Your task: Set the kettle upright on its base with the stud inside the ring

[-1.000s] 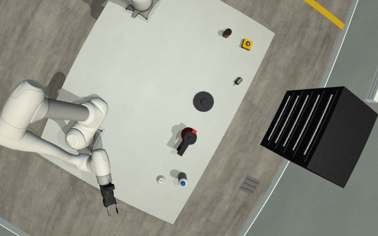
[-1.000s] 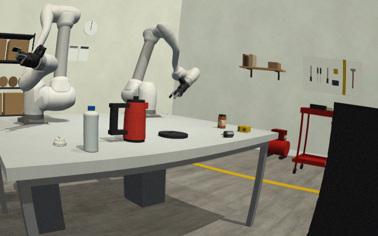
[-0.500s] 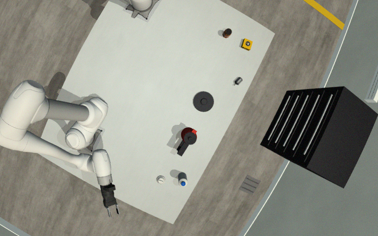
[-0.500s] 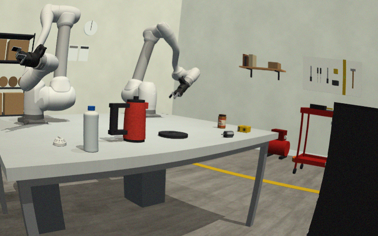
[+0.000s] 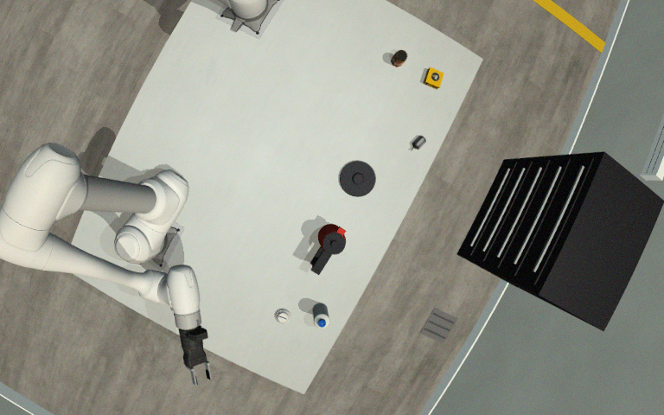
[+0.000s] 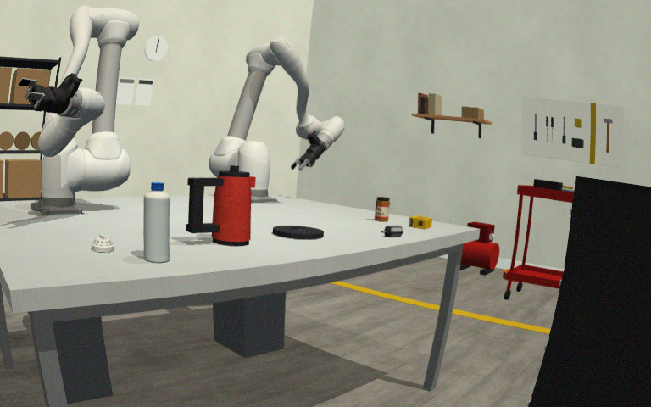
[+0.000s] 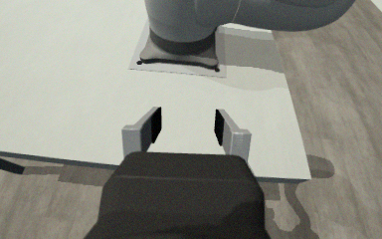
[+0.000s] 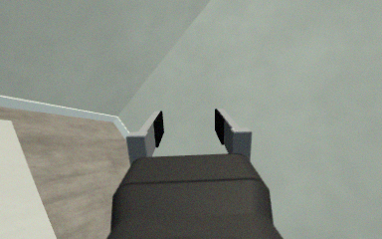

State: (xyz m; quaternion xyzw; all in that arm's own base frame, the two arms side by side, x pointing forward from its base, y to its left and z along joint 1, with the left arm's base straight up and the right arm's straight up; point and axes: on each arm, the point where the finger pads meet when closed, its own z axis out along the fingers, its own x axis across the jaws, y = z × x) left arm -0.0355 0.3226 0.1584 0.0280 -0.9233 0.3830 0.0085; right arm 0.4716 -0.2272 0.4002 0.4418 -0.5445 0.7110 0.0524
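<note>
right gripper: the right gripper [image 5: 201, 372] [image 6: 28, 89] [image 8: 189, 120] is open, its fingers wide apart with nothing between them. From overhead its tips point away from the table [image 5: 253, 118] [image 6: 293, 257] [image 7: 54, 100] [image 8: 1, 179].
smoke alarm: the smoke alarm [image 5: 282, 316] [image 6: 102, 243] is the table item nearest the right gripper, behind its fingertips.
bottle: the blue-capped bottle [image 5: 321, 313] [image 6: 156, 226] stands upright, just beyond the alarm.
kettle: the red kettle [image 5: 328, 234] [image 6: 231, 211] is on the table, farther from the right gripper than the bottle, and off its base. It stands upright, long axis vertical; the black handle [image 5: 318, 263] [image 6: 196, 203] points to the bottle and alarm side, the short red spout [image 5: 341, 231] [image 6: 253, 181] to the opposite side, roughly towards the base.
ring: hidden under the kettle.
base: the round black base [image 5: 348, 188] [image 6: 297, 232] lies flat, beyond the kettle from the right gripper, its central stud [image 5: 358, 178] apart from the kettle.
far things: a small grey motor-like part [image 5: 418, 142] [image 6: 393, 231], then a jar [image 5: 399, 58] [image 6: 381, 209] and a yellow tape measure [image 5: 433, 77] [image 6: 420, 221], farthest from the right gripper.
left gripper: the left gripper [image 6: 298, 164] [image 7: 188, 119] is open and holds nothing; its tips angle downward.
</note>
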